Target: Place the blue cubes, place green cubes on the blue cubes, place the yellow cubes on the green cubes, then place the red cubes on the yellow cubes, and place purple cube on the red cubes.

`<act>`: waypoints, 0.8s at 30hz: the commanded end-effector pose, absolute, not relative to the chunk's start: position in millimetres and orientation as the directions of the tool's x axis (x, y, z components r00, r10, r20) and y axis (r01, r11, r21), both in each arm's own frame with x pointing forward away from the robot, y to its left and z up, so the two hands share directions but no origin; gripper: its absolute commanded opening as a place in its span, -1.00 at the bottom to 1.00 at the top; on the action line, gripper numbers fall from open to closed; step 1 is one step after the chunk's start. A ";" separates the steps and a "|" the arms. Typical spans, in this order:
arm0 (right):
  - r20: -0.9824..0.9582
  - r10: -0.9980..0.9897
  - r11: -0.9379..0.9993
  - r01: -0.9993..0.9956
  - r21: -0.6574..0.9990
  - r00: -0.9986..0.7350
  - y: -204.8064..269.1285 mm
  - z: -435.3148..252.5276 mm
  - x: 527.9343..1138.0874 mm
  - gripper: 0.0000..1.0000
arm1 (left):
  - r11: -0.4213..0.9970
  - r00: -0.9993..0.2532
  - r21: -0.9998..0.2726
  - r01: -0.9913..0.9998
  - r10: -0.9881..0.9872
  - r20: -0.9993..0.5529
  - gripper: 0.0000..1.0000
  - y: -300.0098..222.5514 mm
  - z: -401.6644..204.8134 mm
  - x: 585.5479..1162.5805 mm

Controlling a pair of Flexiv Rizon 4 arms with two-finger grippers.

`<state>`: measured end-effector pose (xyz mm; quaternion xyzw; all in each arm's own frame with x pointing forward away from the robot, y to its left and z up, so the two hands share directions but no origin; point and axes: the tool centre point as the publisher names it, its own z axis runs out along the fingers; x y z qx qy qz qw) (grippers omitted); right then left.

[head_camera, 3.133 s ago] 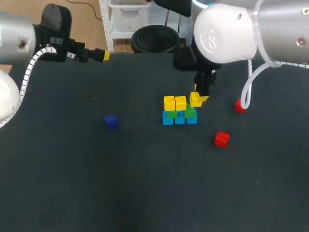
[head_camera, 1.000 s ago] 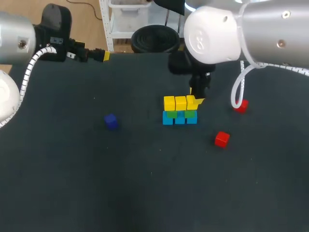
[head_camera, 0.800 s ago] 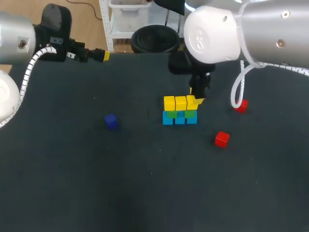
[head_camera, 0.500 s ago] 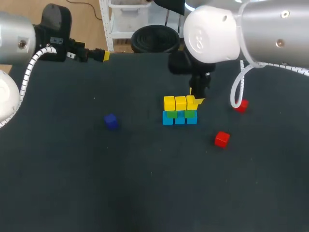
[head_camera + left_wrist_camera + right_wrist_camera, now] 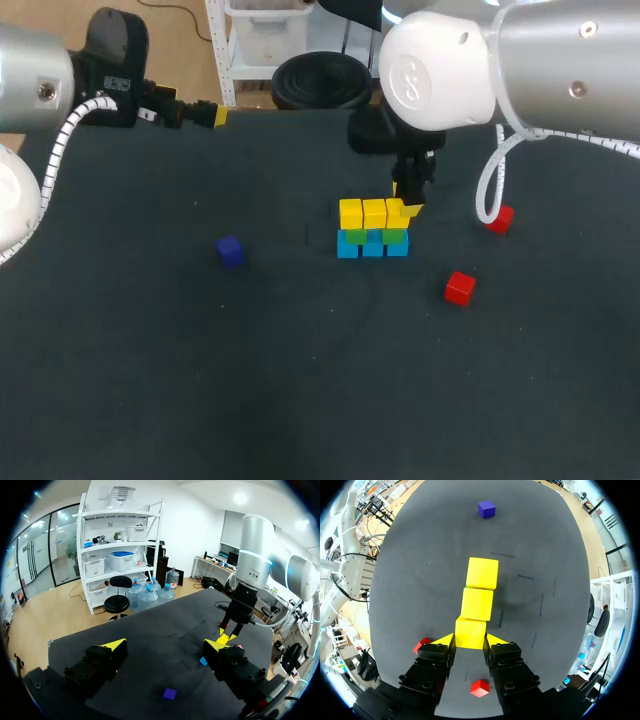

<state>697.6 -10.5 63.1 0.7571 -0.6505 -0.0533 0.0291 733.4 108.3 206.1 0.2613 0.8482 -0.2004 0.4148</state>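
Yellow cubes (image 5: 374, 212) formed the top row of the stack (image 5: 373, 232), three side by side. They sat over green cubes (image 5: 394, 236), which rested on a row of blue cubes (image 5: 348, 247) on the dark counter (image 5: 300, 380). The right hand (image 5: 470, 639) was over the stack's right end. In the right wrist view its two yellow fingertips (image 5: 446, 640) pressed the opposite sides of the end yellow cube (image 5: 470, 632), gripping it, and that cube lay in line with the other two. One red cube (image 5: 459, 288) lay loose to the right of the stack, toward the counter's near edge. A second red cube (image 5: 500, 218) lay further right of the stack. The purple cube (image 5: 230, 250) lay alone, well to the left of the stack. The left hand (image 5: 165, 646) hung far to the stack's left, at the counter's back edge, with its fingers spread wide and nothing between them.
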 end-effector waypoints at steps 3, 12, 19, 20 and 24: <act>-0.045 -0.988 -0.152 -0.982 0.115 0.147 -10.3 62.6 698.3 -0.95 | 0.780 -0.515 -0.125 0.614 0.275 -0.812 1.00 109.5 204.9 734.3; -0.045 -0.988 -0.152 -0.981 0.117 0.147 -9.5 63.0 697.7 -0.75 | 0.780 -0.515 -0.125 0.614 0.275 -0.812 1.00 109.5 204.9 734.3; -0.046 -0.988 -0.150 -0.982 0.118 0.145 -9.5 63.3 697.5 -0.40 | 0.780 -0.515 -0.125 0.614 0.275 -0.812 1.00 109.5 204.9 734.3; -0.046 -0.988 -0.150 -0.982 0.118 0.145 -9.6 63.4 697.5 -0.33 | 0.780 -0.515 -0.125 0.614 0.275 -0.812 1.00 109.5 204.9 734.3; -0.044 -0.988 -0.152 -0.981 0.117 0.148 -9.9 63.5 697.6 -0.18 | 0.780 -0.515 -0.125 0.614 0.275 -0.812 1.00 109.5 204.9 734.3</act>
